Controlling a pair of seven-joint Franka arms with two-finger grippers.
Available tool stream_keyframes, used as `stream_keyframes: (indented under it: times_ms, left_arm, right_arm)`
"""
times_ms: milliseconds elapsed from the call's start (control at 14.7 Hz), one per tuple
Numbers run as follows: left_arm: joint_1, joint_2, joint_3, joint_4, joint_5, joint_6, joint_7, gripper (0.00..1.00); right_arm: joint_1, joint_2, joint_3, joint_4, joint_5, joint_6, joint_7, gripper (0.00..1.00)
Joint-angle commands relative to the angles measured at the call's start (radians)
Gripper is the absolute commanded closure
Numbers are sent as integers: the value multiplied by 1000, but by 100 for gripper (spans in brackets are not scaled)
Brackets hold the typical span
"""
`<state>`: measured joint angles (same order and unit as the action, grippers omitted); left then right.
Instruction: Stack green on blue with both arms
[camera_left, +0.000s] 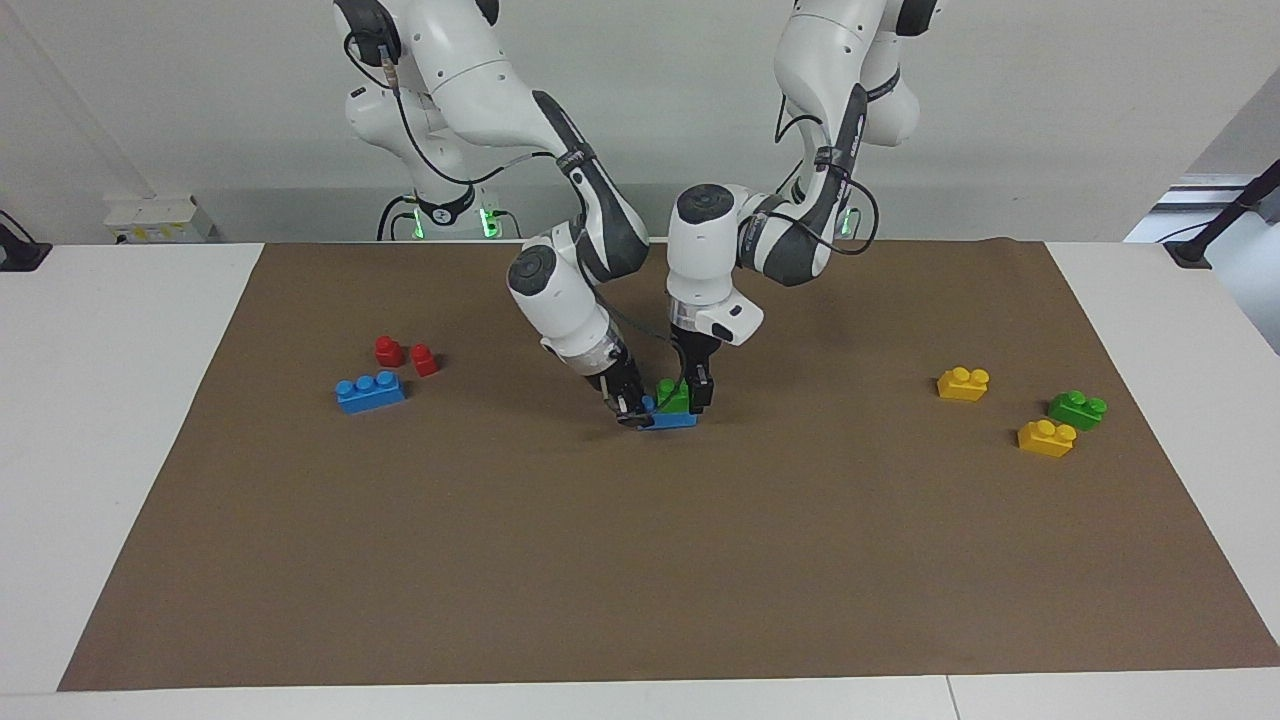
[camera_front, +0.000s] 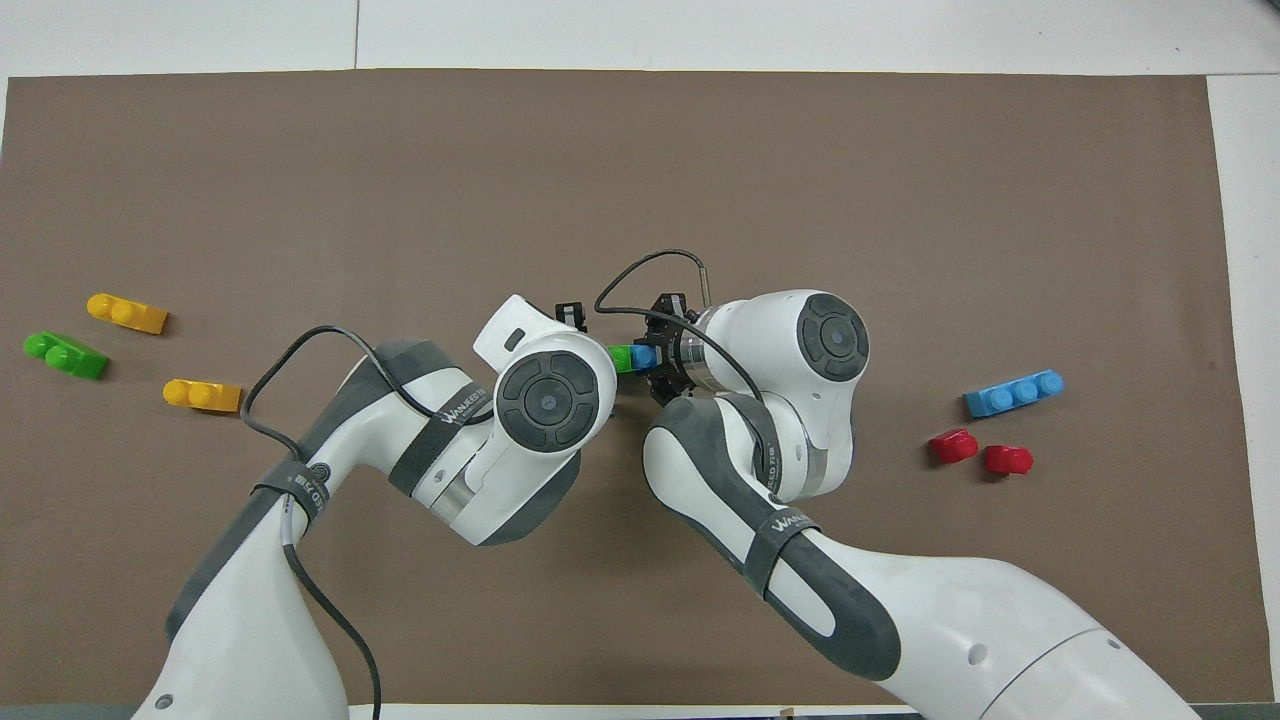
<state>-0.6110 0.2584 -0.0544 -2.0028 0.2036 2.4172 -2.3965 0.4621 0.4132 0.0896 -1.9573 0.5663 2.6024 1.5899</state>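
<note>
The light-green two-stud brick (camera_left: 673, 396) sits on the sky-blue brick (camera_left: 672, 420) in the middle of the brown mat. My left gripper (camera_left: 695, 392) comes down from above and is opening to let go of the green brick. My right gripper (camera_left: 632, 408) reaches in low and tilted and is shut on the blue brick's end toward the right arm's end of the table. In the overhead view only a small part of the green brick (camera_front: 620, 358) and of the blue brick (camera_front: 644, 357) shows between the two wrists; the left gripper's fingers are mostly hidden under its hand.
A second blue brick (camera_left: 370, 391) and two red pieces (camera_left: 388, 350) (camera_left: 424, 360) lie toward the right arm's end. Two yellow bricks (camera_left: 963, 383) (camera_left: 1046, 438) and a darker green brick (camera_left: 1077, 409) lie toward the left arm's end.
</note>
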Motion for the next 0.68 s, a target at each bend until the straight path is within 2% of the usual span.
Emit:
stream_keyframes:
  times_ms: [0,205,477,545,614]
  left_arm:
    - [3,-53,11,1,23,-65,42,0]
    - [48,-83,11,1,23,-98,137,0]
    - [120,-99,11,4,22,-142,360,0]
    - [141,-99,11,6,22,-151,420,0]
    - [172,-100,11,7,20,-155,472,0]
  right_arm:
    - [-23,-10,1,-14,23,-24,9,18]
    - [-60,-10,-1,14,21,-85,7,17]
    - [-178,-27,-5,95,3,-281,-66,14]
    - [-221,-45,-5,103,3,-329,-124,12]
    - [-258,-54,-7,109,1,-366,-175,4]
